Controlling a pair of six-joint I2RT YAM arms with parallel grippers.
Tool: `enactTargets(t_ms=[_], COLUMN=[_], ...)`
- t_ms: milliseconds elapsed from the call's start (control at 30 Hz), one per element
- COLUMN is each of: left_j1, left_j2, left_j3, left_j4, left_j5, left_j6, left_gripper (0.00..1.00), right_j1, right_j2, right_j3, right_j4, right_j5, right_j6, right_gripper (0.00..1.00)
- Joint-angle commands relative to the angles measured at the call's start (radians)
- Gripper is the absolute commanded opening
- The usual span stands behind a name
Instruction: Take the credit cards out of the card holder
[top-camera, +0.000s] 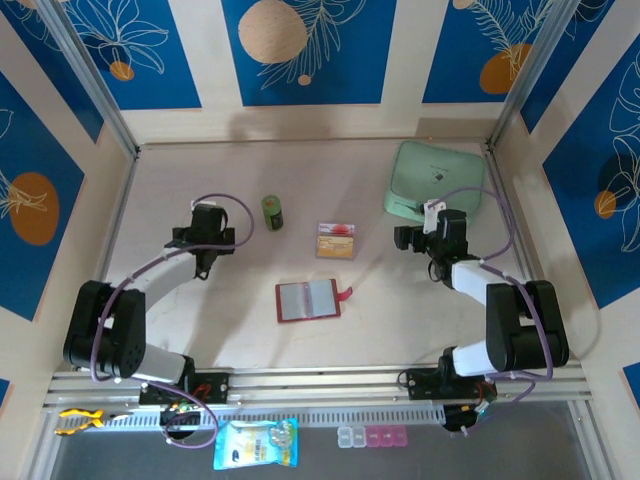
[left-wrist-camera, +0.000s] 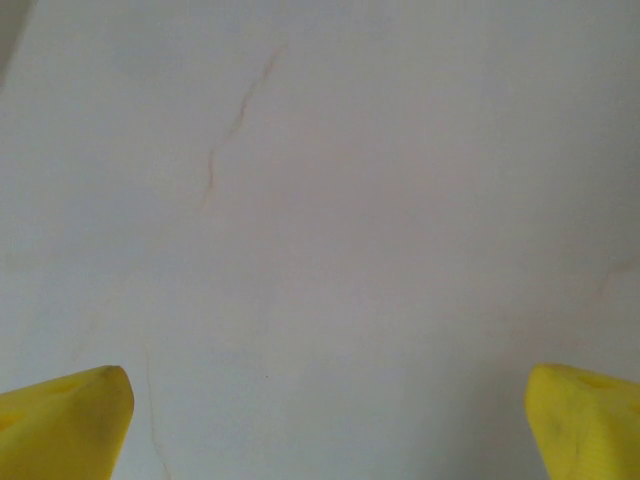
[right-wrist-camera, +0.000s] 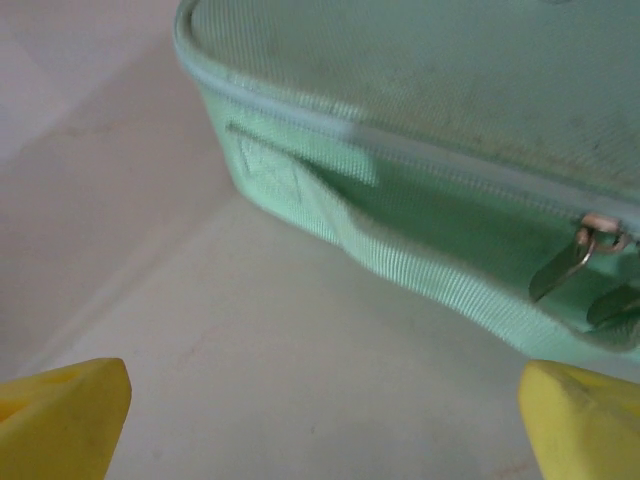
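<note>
Card holder (top-camera: 308, 299) lies open on the table (top-camera: 250, 340), sleeves up, between the two arms. The credit cards (top-camera: 336, 241) sit in a small stack just beyond it and apart from it; whether any card is in the sleeves I cannot tell. The biggest risk is the green pouch (right-wrist-camera: 420, 150): the right gripper (right-wrist-camera: 325, 372) hangs near its side, and a careless swing could shove it. Next, the holder looks light and nothing pins it, so a one-sided pull would likely drag it along. The stack is thin and flat, so a clumsy pinch could scatter it toward the small green can (top-camera: 272, 212). Both the right gripper and the left gripper (left-wrist-camera: 325, 378) have jaws spread wide, holding nothing and touching nothing.
</note>
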Motion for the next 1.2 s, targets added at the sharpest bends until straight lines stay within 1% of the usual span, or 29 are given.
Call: enactTargets(t_ms=[0,67,133,167,200,267,367,467,567,633,833,900,967,1167], left_j1=[0.034,0.062,0.092,0.104,0.114,0.127,0.144,0.156,0.159,0.159,0.161,0.159,0.159,0.157], left_j2=[-0.037,-0.051,-0.036,-0.038,-0.04,-0.03,0.017,0.061,0.11,0.141,0.141,0.143,0.145,0.142], left_j3=[-0.138,-0.238,-0.302,-0.306,-0.31,-0.324,-0.336,-0.337,-0.339,-0.353,-0.34,-0.338,-0.338,-0.343], left_j4=[0.364,0.553,0.689,0.693,0.697,0.755,0.836,0.879,0.922,0.983,0.952,0.95,0.952,0.961], left_j5=[0.017,0.062,0.082,0.091,0.125,0.188,0.233,0.269,0.295,0.324,0.38,0.38,0.355,0.352], left_j6=[0.137,0.16,0.158,0.155,0.159,0.153,0.147,0.148,0.149,0.165,0.186,0.186,0.182,0.182], left_gripper=[0.99,0.99,0.99,0.99,0.99,0.99,0.99,0.99,0.99,0.99,0.99,1.0,1.0,1.0], right_j1=[-0.013,-0.017,-0.029,-0.031,-0.032,-0.035,-0.037,-0.038,-0.037,-0.036,-0.037,-0.036,-0.035,-0.036], right_j2=[0.049,0.084,0.076,0.082,0.088,0.115,0.111,0.109,0.109,0.11,0.11,0.11,0.11,0.116], right_j3=[-0.032,-0.051,-0.061,-0.073,-0.085,-0.115,-0.113,-0.11,-0.11,-0.109,-0.11,-0.109,-0.109,-0.101], right_j4=[0.229,0.3,0.307,0.33,0.354,0.437,0.429,0.419,0.421,0.419,0.42,0.419,0.42,0.411], right_j5=[-0.003,0.013,-0.007,-0.016,-0.028,-0.041,-0.043,-0.043,-0.042,-0.043,-0.042,-0.042,-0.042,-0.052], right_j6=[0.056,0.067,0.074,0.073,0.07,0.068,0.068,0.068,0.069,0.068,0.067,0.067,0.067,0.064], right_gripper=[0.99,0.99,0.99,0.99,0.99,0.99,0.99,0.99,0.99,0.99,0.99,0.99,0.99,0.99])
